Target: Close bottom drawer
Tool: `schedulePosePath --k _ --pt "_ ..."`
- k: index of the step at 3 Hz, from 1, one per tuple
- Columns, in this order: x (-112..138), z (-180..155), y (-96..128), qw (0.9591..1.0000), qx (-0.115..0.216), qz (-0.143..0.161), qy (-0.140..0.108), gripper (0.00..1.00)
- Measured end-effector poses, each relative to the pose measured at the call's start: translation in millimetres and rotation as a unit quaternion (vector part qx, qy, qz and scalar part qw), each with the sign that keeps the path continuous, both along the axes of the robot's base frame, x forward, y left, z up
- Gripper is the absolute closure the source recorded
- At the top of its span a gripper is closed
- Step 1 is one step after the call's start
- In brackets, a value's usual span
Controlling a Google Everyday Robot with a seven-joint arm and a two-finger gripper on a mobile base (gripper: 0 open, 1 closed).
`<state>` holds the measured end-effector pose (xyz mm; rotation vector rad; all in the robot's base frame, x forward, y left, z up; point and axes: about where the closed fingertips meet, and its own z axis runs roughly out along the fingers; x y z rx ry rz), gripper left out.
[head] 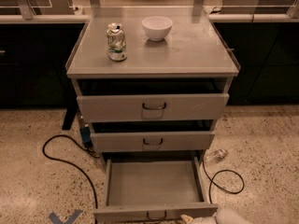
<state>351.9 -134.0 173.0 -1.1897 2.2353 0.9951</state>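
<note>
The grey metal cabinet (153,59) has three drawers. The bottom drawer (154,183) is pulled far out, showing a shallow, empty grey tray. Its front panel with a small dark wire handle (156,215) is at the lower edge of the view. The middle drawer (153,141) and top drawer (153,107) stand slightly out. My gripper (208,218) shows only as a pale rounded part at the bottom edge. It is just in front of the bottom drawer's front panel, at its right corner.
A dented can (116,42) and a white bowl (157,27) stand on the cabinet top. A black cable (70,164) loops on the speckled floor at left, another cable (229,183) at right, with a small plastic bottle (216,155). Dark counters stand behind.
</note>
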Motion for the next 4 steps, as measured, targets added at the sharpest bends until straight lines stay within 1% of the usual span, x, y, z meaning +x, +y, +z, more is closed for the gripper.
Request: schedulePosePath --k 1,2,3,4 --pt "35.7 3.7 -3.2 0.9985 0.007 -0.029 -0.047 0.0" --pt "65.3 1.5 -3.7 0.9965 -0.003 -0.051 -0.065 0.0" --pt "97.6 -12.2 3.3 0.9957 -0.025 -0.065 -0.062 0.0" --pt "139.7 -22.5 29.1 0.9969 -0.028 -0.056 -0.048 0.0"
